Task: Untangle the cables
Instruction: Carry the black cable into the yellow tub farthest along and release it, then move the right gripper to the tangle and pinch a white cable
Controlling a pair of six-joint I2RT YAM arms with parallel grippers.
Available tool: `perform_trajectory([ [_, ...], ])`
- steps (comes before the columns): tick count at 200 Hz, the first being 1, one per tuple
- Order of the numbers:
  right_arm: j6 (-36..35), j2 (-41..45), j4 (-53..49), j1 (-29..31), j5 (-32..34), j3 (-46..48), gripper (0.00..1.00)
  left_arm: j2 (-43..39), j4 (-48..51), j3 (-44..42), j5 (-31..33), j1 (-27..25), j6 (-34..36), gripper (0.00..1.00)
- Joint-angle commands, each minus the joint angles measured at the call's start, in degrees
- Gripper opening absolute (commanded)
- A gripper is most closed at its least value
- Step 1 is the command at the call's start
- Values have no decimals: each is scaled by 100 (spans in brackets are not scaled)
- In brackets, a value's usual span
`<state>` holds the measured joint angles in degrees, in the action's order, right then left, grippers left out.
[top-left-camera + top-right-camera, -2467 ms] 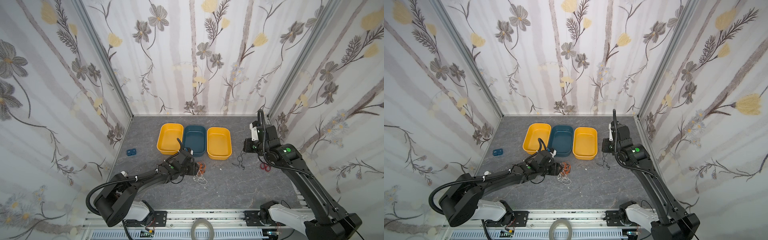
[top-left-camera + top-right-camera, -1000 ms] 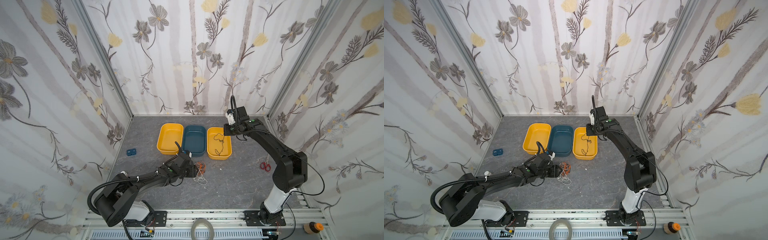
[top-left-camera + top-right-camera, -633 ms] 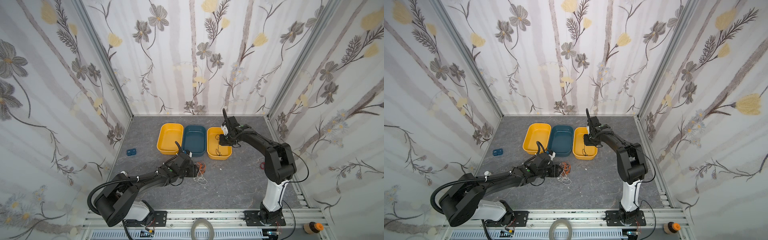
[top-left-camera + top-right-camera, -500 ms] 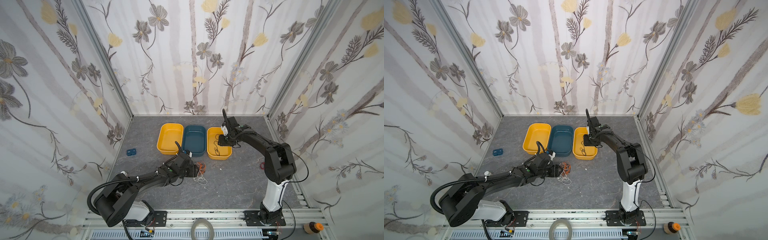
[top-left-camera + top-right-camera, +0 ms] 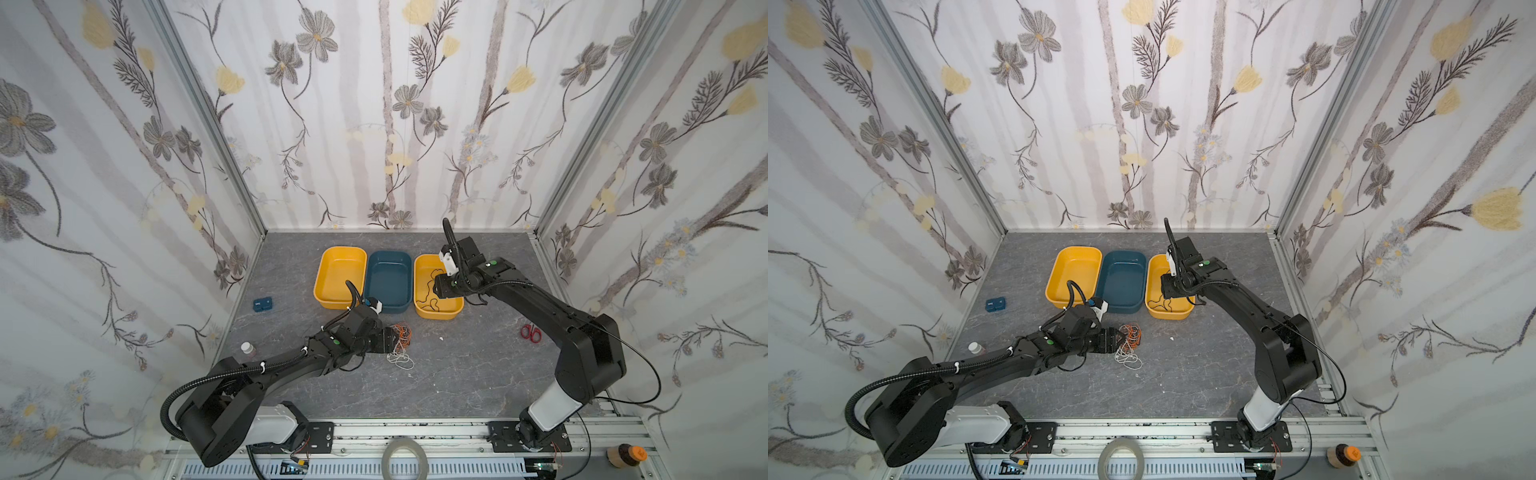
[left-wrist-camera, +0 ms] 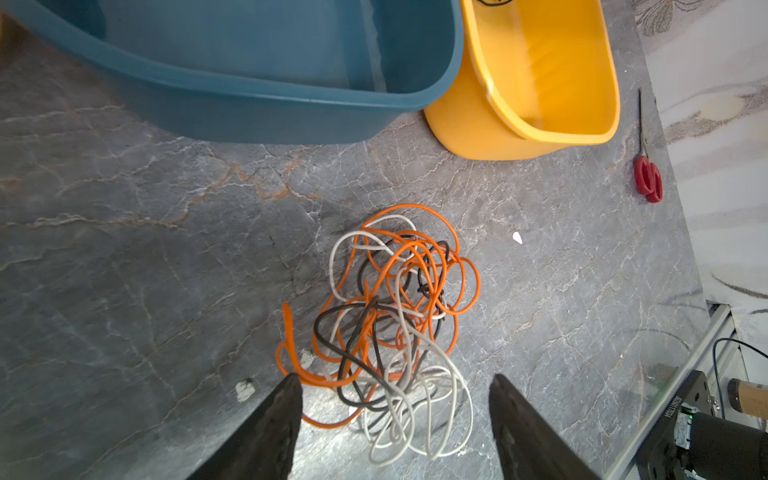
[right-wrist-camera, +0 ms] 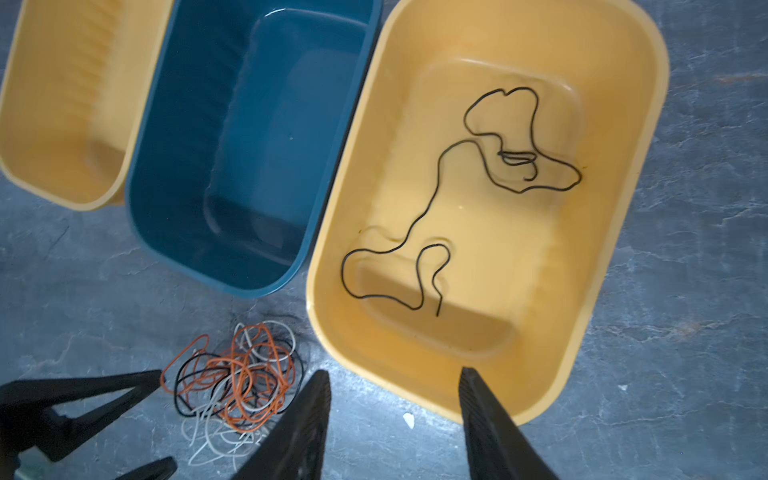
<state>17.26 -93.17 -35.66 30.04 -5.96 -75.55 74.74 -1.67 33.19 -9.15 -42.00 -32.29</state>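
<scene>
Floral-papered walls box in a grey marbled tabletop (image 5: pixel 457 374), where a blue tray (image 5: pixel 388 274) sits mid-row. Just in front of the blue tray, toward its right-arm corner, lies the tangle of orange, white and black cables (image 6: pixel 386 299). The left gripper (image 6: pixel 393 376) straddles the tangle's near edge, jaws spread wide and gripping nothing. Beside the blue tray on the right-arm side, a yellow tray (image 7: pixel 519 257) holds one loose black cable (image 7: pixel 437 183). The right gripper (image 7: pixel 392 370) hovers over that tray's near rim, jaws parted and empty. The step in hand looks like picking another strand. Best to close on a single wire, such as the orange free end (image 6: pixel 286 316), not the bundle. Then draw it out slowly while the right gripper pins the rest.
</scene>
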Motion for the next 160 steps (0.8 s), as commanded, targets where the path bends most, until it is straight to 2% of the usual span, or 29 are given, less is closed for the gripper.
perform_trajectory([
  [1,428,398,637,248,-599,557,49,-17,-10,-51,-88,16,-1,71],
  [41,1177,598,1708,773,-1161,1555,41,-232,-122,-372,-333,168,-75,68],
  [74,1464,407,2392,1348,-1173,1948,39,-232,-210,-527,-459,227,-128,66],
  [100,1508,154,2498,1729,-1015,1992,38,-197,-419,-630,-593,276,-196,63],
  [128,1504,-176,2485,1877,-873,1992,36,-39,-510,-660,-641,310,-225,61],
  [160,1552,-367,2529,1970,-831,2007,29,166,-720,-633,-717,348,-273,58],
])
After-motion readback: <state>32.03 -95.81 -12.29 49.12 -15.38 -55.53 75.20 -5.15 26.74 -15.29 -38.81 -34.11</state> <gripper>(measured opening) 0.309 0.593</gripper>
